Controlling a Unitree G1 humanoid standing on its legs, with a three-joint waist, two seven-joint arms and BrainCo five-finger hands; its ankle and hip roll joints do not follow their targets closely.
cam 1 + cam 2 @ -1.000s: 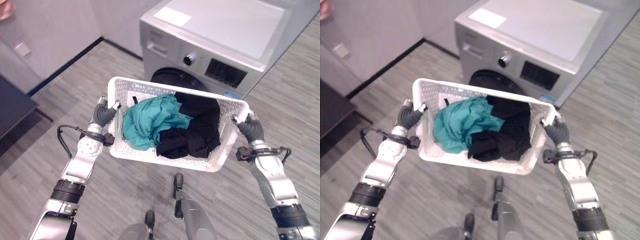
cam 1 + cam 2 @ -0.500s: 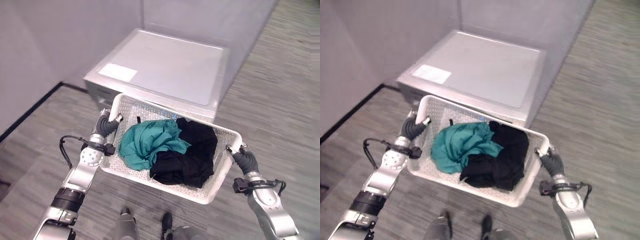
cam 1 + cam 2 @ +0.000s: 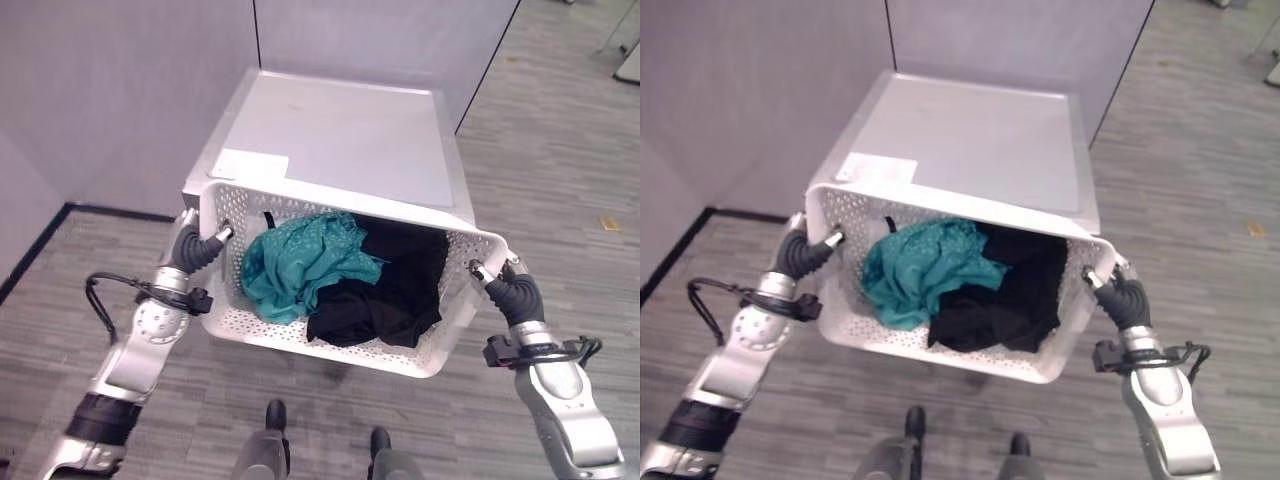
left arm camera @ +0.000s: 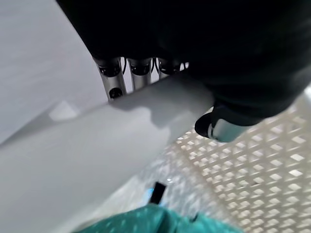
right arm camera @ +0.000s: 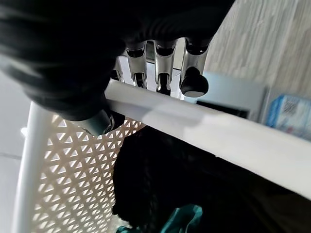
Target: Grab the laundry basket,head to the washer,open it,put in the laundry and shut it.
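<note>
Left hand gripped the left rim of the white laundry basket, fingers curled under the edge, thumb over it. Basket was held off the floor, just in front of the silver washer. Teal garment lay at its left side, black clothes at its right. Right hand clamped the right rim likewise.
</note>
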